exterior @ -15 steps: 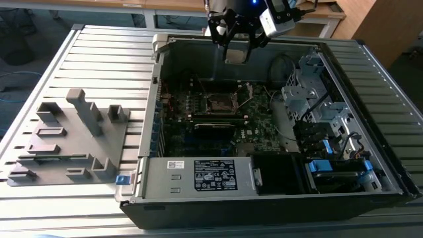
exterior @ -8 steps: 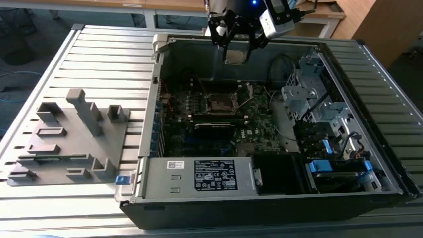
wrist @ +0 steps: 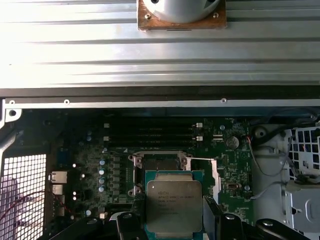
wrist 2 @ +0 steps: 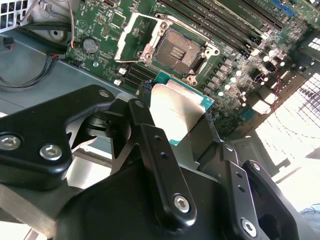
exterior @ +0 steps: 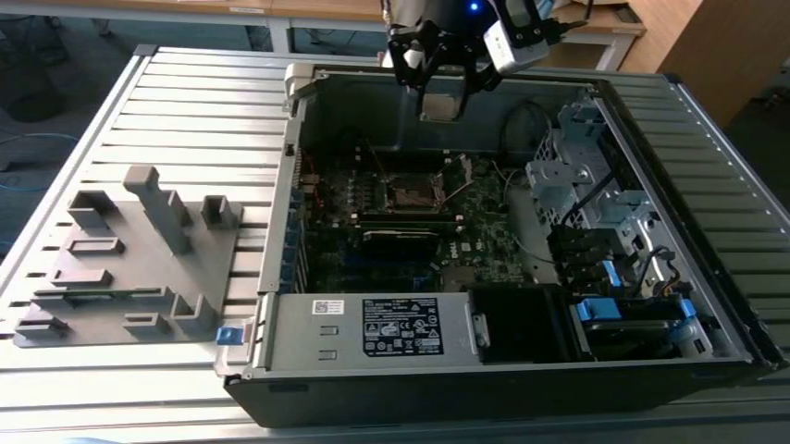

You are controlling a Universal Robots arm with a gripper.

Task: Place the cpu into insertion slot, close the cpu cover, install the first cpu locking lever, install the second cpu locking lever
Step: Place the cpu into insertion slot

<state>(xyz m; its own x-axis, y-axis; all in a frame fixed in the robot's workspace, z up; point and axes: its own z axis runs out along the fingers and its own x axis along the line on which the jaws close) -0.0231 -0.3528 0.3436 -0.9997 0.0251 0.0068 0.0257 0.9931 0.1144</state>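
The cpu [wrist: 173,205] is gripped by two opposite edges between the jaws of the gripper [wrist 2: 177,107], which are closed onto it above the open computer case [exterior: 494,398]. Inside the case the green motherboard [wrist 2: 235,75] is seen, and on it the insertion slot [wrist 2: 181,49] lies uncovered, apart from the cpu.

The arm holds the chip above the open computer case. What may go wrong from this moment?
1. The black gripper pinches the flat square grey-topped cpu only by two edges; it might slip or tilt.
2. The square silver-rimmed insertion slot lies open; a tilted or offset descent could damage its contacts.
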